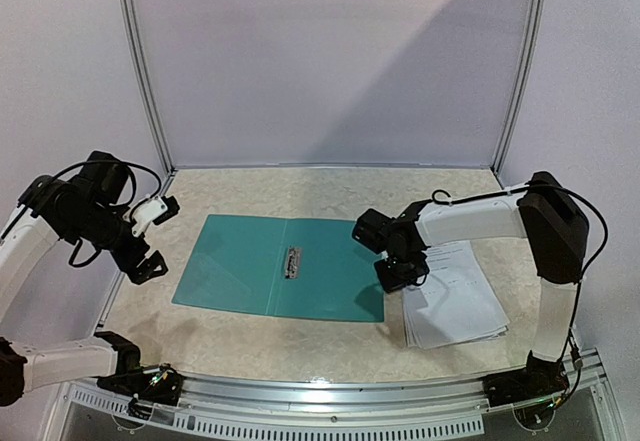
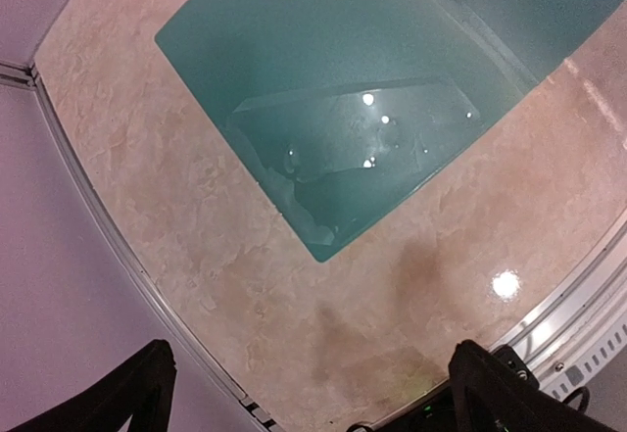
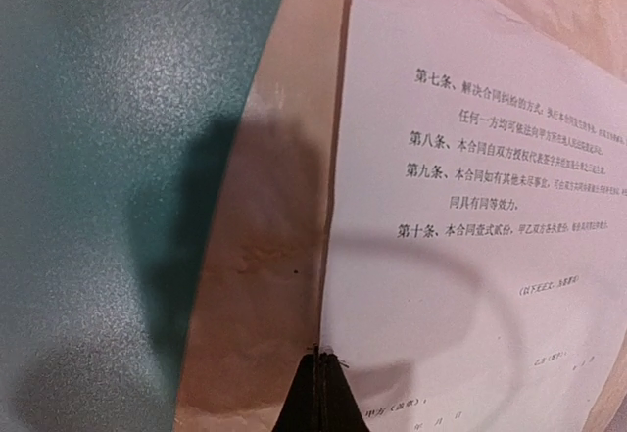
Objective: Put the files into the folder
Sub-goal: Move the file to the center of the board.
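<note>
The teal folder [image 1: 250, 261] lies open and flat on the table, with its silver clip [image 1: 293, 261] by the spine. The files [image 1: 455, 306], a stack of white printed sheets, lie just right of it. My right gripper [image 1: 398, 273] is low at the stack's left edge. In the right wrist view its jaws [image 3: 321, 359] are pressed together right on the edge of the top sheet [image 3: 470, 256], which looks slightly raised, with the folder [image 3: 98, 158] to the left. My left gripper [image 1: 158, 236] hovers open and empty above the table just left of the folder.
The marbled tabletop [image 1: 330, 186] is bounded by metal rails at the front [image 1: 330, 401] and white walls at the back and sides. A bare strip of table [image 3: 255, 256] separates the folder and the files.
</note>
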You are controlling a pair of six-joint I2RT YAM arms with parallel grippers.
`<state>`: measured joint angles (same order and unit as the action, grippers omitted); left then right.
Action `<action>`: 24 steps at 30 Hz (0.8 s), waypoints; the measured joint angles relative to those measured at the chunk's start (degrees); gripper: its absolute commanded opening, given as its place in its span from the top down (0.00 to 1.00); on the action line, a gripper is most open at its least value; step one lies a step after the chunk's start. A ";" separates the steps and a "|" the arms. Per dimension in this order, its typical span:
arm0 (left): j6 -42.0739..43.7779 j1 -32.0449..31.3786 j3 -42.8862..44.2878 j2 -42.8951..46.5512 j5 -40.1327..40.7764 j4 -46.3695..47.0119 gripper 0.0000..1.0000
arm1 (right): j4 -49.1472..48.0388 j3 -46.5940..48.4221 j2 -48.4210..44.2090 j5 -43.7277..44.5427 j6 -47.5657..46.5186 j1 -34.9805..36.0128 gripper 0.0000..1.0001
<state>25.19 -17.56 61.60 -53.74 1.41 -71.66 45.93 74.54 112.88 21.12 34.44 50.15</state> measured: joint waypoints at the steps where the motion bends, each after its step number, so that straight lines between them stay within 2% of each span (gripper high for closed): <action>1: 0.09 0.00 0.44 -0.37 -0.02 -0.02 0.00 | 0.17 -0.07 -0.42 0.00 0.09 0.00 1.00; 6: 0.83 -0.09 4.00 -4.22 -1.99 -0.09 0.00 | 0.72 -0.07 -4.24 0.24 1.16 -0.09 1.00; 12: -0.33 -3.23 11.91 -13.68 -7.15 0.92 0.01 | 0.74 -1.20 -10.27 -1.84 1.55 -2.51 0.99; 17: -4.22 -11.15 20.28 -24.11 -12.07 3.54 0.03 | 1.18 -2.80 -13.31 -4.44 0.66 -10.32 0.82; 21: -7.34 -20.26 30.10 -35.91 -14.25 6.14 0.06 | 1.27 -6.84 -14.71 -6.99 -1.75 -21.88 0.68; 24: -9.64 -26.95 38.75 -47.12 -15.32 8.87 0.09 | 1.29 -10.29 -15.15 -9.46 -4.33 -30.97 0.53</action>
<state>15.55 -44.51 100.36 -100.86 -13.91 -62.78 47.22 64.25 97.73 11.66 30.11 19.18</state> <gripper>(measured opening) 0.933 0.347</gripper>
